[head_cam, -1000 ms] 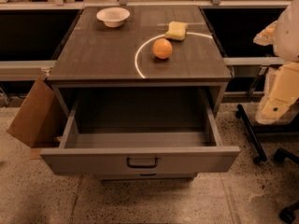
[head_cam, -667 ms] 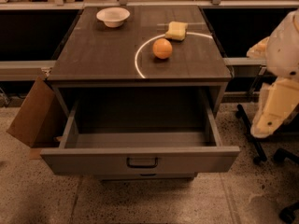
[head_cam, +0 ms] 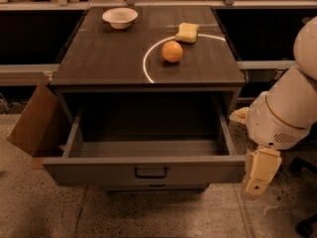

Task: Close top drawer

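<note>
The top drawer (head_cam: pixel 99 170) of the grey cabinet stands pulled far out toward me. Its inside is empty. A small black loop handle (head_cam: pixel 150 172) sits at the centre of its front panel. My arm (head_cam: pixel 290 108) comes in from the right. My gripper (head_cam: pixel 258 176) hangs low beside the right end of the drawer's front panel, close to the corner. I cannot tell whether it touches the panel.
On the cabinet top (head_cam: pixel 109 58) lie a white bowl (head_cam: pixel 120 17), an orange (head_cam: pixel 172 51) and a yellow sponge (head_cam: pixel 187 32). A cardboard box (head_cam: pixel 32 120) leans at the cabinet's left. A lower drawer (head_cam: pixel 156 186) shows just under the open one. A chair base (head_cam: pixel 307 224) stands at the lower right.
My arm has swung down and to the left, from beside the cabinet's right side to the open drawer's right front corner. The drawer has not moved.
</note>
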Action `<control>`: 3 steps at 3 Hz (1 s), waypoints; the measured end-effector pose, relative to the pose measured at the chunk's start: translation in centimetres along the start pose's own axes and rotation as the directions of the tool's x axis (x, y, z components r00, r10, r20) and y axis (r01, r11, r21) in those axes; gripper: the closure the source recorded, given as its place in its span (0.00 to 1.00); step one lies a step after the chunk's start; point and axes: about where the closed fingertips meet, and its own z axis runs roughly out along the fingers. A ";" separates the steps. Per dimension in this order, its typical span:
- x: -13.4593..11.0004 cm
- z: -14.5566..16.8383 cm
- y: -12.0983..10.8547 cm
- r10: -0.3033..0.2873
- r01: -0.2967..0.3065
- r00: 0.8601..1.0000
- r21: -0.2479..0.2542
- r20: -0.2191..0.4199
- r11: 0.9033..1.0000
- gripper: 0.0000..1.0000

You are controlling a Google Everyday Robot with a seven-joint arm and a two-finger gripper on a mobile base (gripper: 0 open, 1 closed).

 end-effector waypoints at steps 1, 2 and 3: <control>0.0 0.0 0.0 0.000 0.000 1.000 0.000 0.000 1.000 0.00; 0.0 2.7 1.2 -0.036 0.037 0.999 -0.036 0.033 0.999 0.04; 0.4 6.1 2.7 -0.077 0.081 0.994 -0.051 0.078 0.995 0.26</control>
